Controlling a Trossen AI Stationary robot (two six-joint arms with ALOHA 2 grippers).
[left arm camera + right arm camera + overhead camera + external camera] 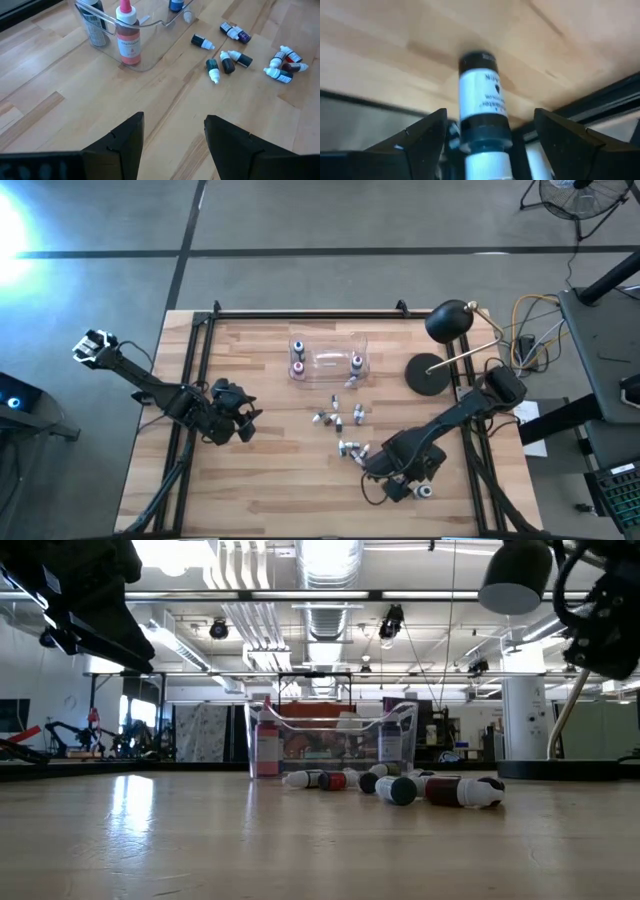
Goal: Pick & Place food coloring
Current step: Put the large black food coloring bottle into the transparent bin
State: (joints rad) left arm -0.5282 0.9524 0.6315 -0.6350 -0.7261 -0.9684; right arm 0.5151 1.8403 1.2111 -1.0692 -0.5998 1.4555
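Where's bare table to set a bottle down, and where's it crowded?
Free: the wood between the left gripper and the loose bottles, plus the near edge of the table. Crowded: from the clear box down through the bottles to the right gripper.

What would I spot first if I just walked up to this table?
Probably the tiny food coloring bottles scattered in the middle of the wooden table, beside a clear plastic box holding a few more. Near the right front edge, the right pincer stands open around one bottle.
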